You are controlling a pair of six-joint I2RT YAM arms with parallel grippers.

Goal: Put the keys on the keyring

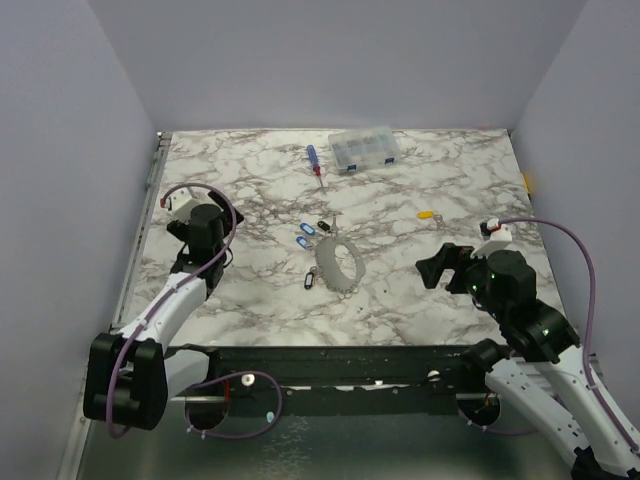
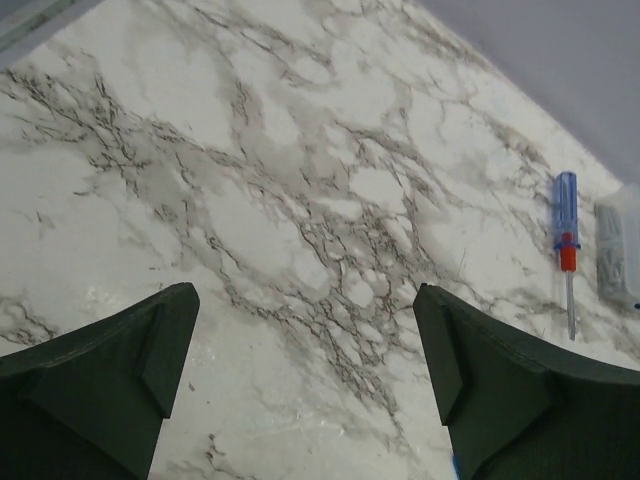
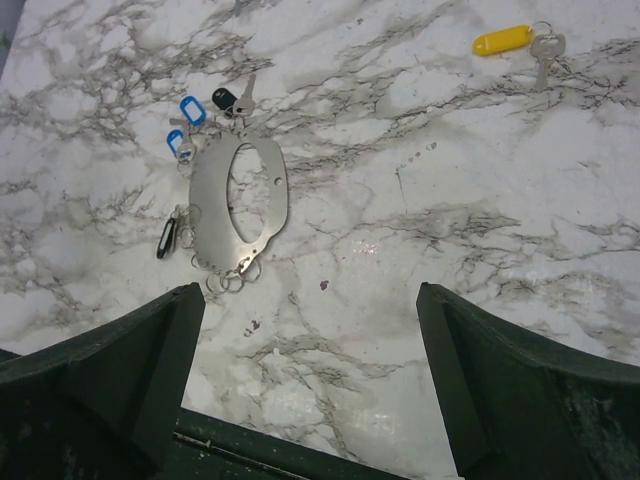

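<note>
Keyring (image 1: 325, 262) location?
— Middle of the bench (image 1: 420, 290), keys (image 3: 192, 110) beside it; I see that on right wrist. Left wrist misses it, shows the screwdriver (image 2: 566, 235).
— Jaws?
— Both wide open, holding nothing.

Keyring (image 1: 323, 263): grey metal oval hoop with a long central opening, lying flat near the centre of the overhead frame. I see small loose rings along its lower rim in the right wrist view.

Two blue-headed keys (image 3: 192, 109) and a black-headed key (image 3: 224, 99) cluster at its upper-left end. I cannot tell if they touch it.

A dark-headed key (image 3: 166, 238) lies just beside its left edge.

Yellow-headed key (image 3: 502, 40): alone at upper right, well apart.
</note>
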